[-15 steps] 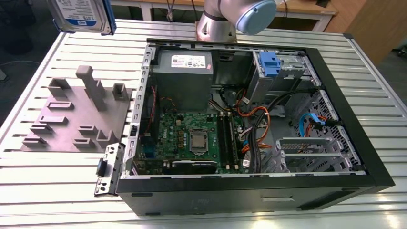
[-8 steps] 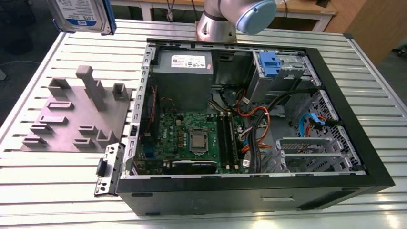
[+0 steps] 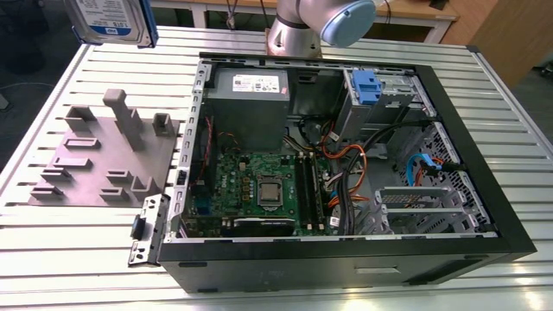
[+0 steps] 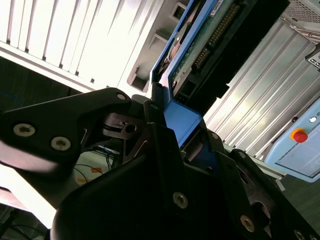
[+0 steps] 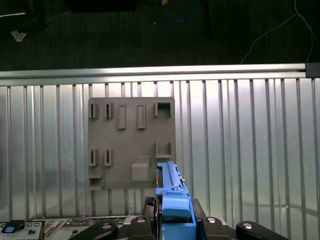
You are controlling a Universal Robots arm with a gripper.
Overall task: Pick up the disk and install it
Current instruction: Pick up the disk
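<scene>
A slatted aluminium table (image 3: 78,259) carries an open black tower computer case (image 3: 346,262) and a grey slotted fixture plate (image 3: 87,162). Raised over the plate is the silver, blue-framed disk (image 3: 108,23), its top cut off in the exterior view. The black gripper (image 4: 177,122) is clamped on its frame.

the disk (image 3: 111,21) — silver, blue-framed, held aloft

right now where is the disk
The disk is held in the gripper, raised at the exterior view's top left corner, near the grey fixture plate and left of the open computer case.
</scene>
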